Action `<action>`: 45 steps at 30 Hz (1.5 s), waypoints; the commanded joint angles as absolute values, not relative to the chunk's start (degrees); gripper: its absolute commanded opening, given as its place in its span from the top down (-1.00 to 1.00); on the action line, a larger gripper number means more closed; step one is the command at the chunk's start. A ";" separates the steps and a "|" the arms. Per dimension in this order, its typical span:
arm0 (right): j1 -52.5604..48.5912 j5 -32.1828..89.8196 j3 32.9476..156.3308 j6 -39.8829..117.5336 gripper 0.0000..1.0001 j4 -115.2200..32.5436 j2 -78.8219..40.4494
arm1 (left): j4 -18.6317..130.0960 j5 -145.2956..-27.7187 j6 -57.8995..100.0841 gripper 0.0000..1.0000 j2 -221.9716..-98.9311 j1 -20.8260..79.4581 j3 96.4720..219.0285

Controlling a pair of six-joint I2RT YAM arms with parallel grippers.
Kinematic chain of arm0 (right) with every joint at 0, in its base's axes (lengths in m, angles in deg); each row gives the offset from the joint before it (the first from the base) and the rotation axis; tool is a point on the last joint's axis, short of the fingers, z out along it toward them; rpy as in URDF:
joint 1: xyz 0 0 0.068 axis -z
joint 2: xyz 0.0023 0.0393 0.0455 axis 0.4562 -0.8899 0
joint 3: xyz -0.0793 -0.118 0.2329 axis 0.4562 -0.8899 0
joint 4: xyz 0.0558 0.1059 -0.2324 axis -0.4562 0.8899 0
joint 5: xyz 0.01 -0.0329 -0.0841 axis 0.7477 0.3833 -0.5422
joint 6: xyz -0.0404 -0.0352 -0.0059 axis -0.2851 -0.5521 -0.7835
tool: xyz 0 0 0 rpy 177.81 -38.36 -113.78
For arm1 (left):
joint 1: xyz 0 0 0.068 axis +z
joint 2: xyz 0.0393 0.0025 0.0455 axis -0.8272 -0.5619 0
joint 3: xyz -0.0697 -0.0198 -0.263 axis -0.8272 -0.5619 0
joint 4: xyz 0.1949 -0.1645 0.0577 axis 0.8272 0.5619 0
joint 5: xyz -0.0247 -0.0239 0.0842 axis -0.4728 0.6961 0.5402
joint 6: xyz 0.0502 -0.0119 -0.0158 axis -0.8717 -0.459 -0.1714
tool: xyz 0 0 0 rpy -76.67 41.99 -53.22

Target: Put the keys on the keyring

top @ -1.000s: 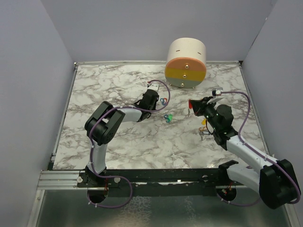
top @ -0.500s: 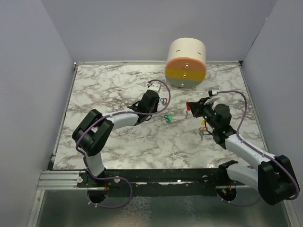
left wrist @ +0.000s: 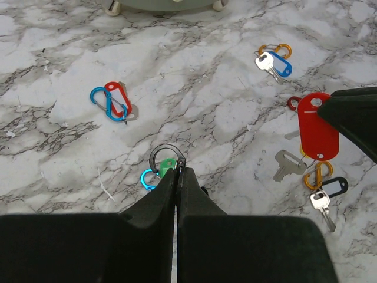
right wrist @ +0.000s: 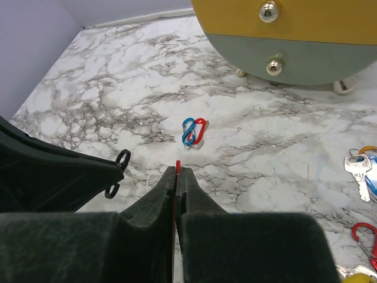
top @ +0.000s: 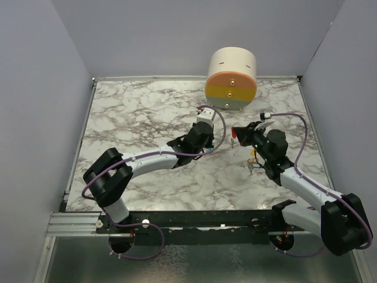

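My left gripper (left wrist: 178,171) is shut on a black keyring clip (left wrist: 166,157), held well above a green tag with a blue clip (left wrist: 154,177) on the marble. My right gripper (right wrist: 178,171) is shut on a red key tag (left wrist: 318,127), seen edge-on in the right wrist view. In the top view the left gripper (top: 207,148) and right gripper (top: 237,134) face each other, a short gap apart. Loose keys lie on the table: a blue-headed key with an orange clip (left wrist: 275,61), a plain silver key (left wrist: 285,165) and a black-headed key (left wrist: 325,194).
A red tag on a blue clip (left wrist: 112,101) lies left of centre. A round drum with yellow and grey bands and knobs (top: 231,78) stands at the back. A red clip (right wrist: 365,233) lies near the right keys. Grey walls enclose the marble table (top: 135,106).
The left arm has stretched out and swung right, carrying its gripper from beside the blue and red clip to above the green tag, near the right gripper. The right gripper has barely moved.
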State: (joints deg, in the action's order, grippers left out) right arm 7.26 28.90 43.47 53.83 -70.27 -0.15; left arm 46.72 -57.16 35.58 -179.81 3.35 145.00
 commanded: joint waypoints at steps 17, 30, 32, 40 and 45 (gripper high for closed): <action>5.63 18.98 44.84 62.16 0.99 -72.48 -3.41 | 41.35 -44.52 39.10 1.00 -186.16 -3.27 149.12; 2.54 12.23 46.78 64.81 0.99 -70.64 -6.32 | 38.73 -42.70 39.34 1.00 -186.73 -4.43 148.74; 1.86 11.45 47.14 65.13 0.99 -70.50 -6.90 | 38.45 -42.52 39.38 1.00 -186.82 -4.60 148.67; -0.93 8.79 48.33 66.00 0.98 -70.69 -8.86 | 37.66 -42.39 39.32 1.00 -187.31 -5.00 148.66; -1.59 7.75 48.57 66.45 0.99 -70.94 -9.31 | 37.36 -42.25 39.36 1.00 -187.25 -5.18 148.39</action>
State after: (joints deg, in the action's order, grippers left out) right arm -0.98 10.78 46.86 65.44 -70.21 -8.76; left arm 39.31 -44.05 38.81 -186.80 -4.70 147.29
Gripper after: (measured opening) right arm 0.011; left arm 0.018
